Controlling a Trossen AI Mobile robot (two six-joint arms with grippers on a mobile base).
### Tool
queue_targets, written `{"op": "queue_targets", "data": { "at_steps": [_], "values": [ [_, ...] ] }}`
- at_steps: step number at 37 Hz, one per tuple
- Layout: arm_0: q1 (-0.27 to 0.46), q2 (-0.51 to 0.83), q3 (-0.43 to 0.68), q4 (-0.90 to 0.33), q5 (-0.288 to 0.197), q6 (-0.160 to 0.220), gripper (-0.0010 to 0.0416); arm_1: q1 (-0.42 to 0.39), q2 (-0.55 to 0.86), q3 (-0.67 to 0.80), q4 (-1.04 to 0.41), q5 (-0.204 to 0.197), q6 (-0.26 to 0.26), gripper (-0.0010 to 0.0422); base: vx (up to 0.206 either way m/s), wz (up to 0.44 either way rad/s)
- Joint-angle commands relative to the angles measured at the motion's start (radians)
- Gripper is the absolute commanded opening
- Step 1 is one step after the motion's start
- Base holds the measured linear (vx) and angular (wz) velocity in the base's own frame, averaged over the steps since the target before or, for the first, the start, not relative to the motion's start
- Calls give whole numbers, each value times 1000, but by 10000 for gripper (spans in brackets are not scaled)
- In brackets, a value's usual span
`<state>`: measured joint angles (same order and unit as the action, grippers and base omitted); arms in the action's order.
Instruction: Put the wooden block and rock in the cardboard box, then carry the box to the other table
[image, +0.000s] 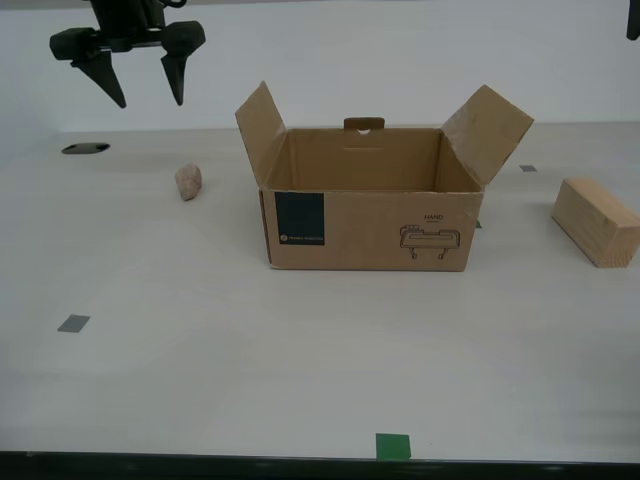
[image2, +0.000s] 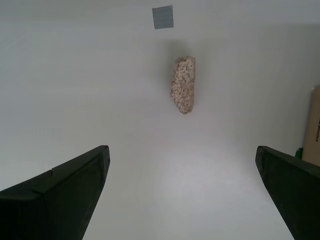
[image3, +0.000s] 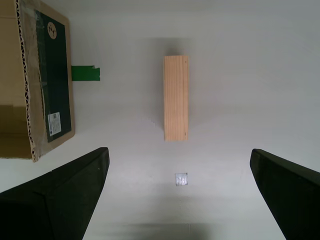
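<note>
Cardboard box (image: 370, 225), a brown corrugated carton with a dark teal square label and a small line drawing on its near face, stands in the middle of the smooth off-white tabletop (image: 250, 360). Its flaps are up and spread, and what can be seen of its inside holds nothing. The small lumpy pinkish-beige rock (image: 188, 182) lies on the tabletop to the exterior view's left of the box, apart from it. The pale tan rectangular wooden block (image: 596, 221) lies on the tabletop to the exterior view's right of the box, also apart from it and turned at a slant.

My second gripper (image: 140, 88) hangs high above the tabletop at the exterior view's far left, its two dark fingers spread wide with nothing between them. In the second wrist view the rock (image2: 183, 84) lies on the bare surface ahead of those spread fingers (image2: 60, 200), untouched, with a small grey square mark (image2: 163, 17) beyond it.

My first gripper (image3: 180, 195) shows in the first wrist view only; its jaws stand wide apart and empty, well above the table. The wooden block (image3: 176, 98) lies lengthwise between and ahead of them, untouched. Beside it in that view are one flap of the box (image3: 30, 85) and a strip of green tape (image3: 85, 73).

On the near edge of the tabletop sits a green square (image: 392, 446), and a grey square (image: 73, 323) lies toward the exterior view's near left.
</note>
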<state>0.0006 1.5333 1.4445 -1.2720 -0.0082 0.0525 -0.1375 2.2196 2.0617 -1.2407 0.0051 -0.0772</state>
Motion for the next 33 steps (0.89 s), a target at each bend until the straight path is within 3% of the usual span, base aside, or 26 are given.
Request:
{"op": "queue_targets", "data": {
  "at_steps": [1,10,26,33],
  "values": [
    [-2,0,-28,29,2,-2,394,-1,0,1,-4,-1,0,400,0,0],
    [-4,37,-84,121,3,-5,394,-2,0,1,-5,-1,7,400,0,0],
    [-5,239,-85,224,3,-53,394,-3,0,-1,-6,-1,10,400,0,0],
    [-6,284,-85,249,3,-53,394,-3,0,-1,-6,-1,10,400,0,0]
  ]
}}
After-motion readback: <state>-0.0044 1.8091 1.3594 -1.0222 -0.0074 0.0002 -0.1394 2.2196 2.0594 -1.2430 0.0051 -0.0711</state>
